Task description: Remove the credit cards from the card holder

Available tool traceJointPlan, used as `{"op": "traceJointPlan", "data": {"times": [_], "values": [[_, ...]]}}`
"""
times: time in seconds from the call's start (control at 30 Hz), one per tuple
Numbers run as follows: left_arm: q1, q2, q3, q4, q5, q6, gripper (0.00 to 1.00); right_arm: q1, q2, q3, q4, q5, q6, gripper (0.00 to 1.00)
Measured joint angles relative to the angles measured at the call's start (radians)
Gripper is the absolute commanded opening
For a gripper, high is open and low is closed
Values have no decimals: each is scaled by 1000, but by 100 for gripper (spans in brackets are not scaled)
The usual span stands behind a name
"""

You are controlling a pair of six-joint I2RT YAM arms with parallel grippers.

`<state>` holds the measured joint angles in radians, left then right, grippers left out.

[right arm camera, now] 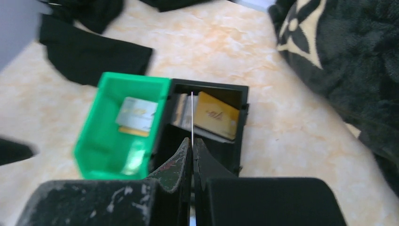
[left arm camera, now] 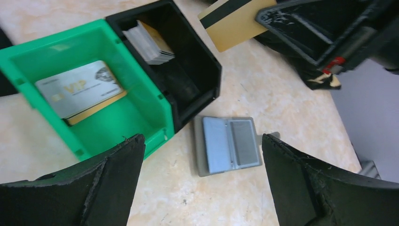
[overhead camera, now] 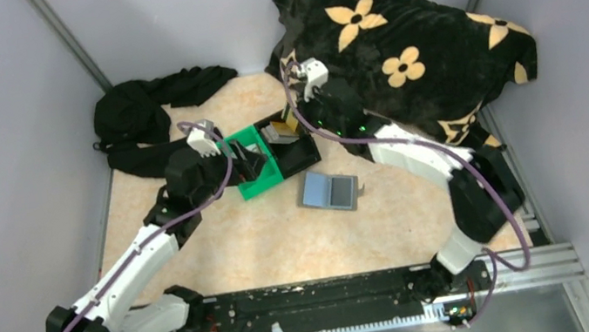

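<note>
The grey-blue card holder (overhead camera: 330,190) lies open and flat on the table, also in the left wrist view (left arm camera: 229,145). My right gripper (overhead camera: 295,122) is shut on a golden-tan card with a black stripe (left arm camera: 235,21), held edge-on (right arm camera: 192,113) above the black bin (overhead camera: 300,154). That bin holds a stack of cards (left arm camera: 149,42), one golden (right arm camera: 216,115). The green bin (overhead camera: 258,180) holds a silvery VIP card (left arm camera: 77,88) on a golden one (left arm camera: 96,107). My left gripper (left arm camera: 202,137) is open and empty, over the green bin's middle.
Black clothes (overhead camera: 142,109) lie at the back left. A black blanket with tan flowers (overhead camera: 406,52) fills the back right, close behind the right arm. Grey walls close both sides. The arms' mounting rail (overhead camera: 312,304) runs along the near edge.
</note>
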<state>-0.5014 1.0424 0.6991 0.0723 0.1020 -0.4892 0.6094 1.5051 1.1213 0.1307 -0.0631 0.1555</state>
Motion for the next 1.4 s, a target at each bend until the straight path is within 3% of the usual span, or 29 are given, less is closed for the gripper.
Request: {"op": "traceJointPlan", "data": {"times": [0.2, 0.4, 0.73, 1.4], "values": [[28, -28, 23, -109, -62, 5, 99, 11, 261, 160, -29, 159, -92, 0], [51, -38, 82, -185, -88, 24, 99, 11, 412, 311, -71, 214, -142, 0], [63, -48, 81, -220, -99, 35, 99, 32, 535, 432, -110, 268, -217, 0], [76, -38, 76, -222, -72, 37, 99, 69, 599, 423, -106, 277, -259, 0]]}}
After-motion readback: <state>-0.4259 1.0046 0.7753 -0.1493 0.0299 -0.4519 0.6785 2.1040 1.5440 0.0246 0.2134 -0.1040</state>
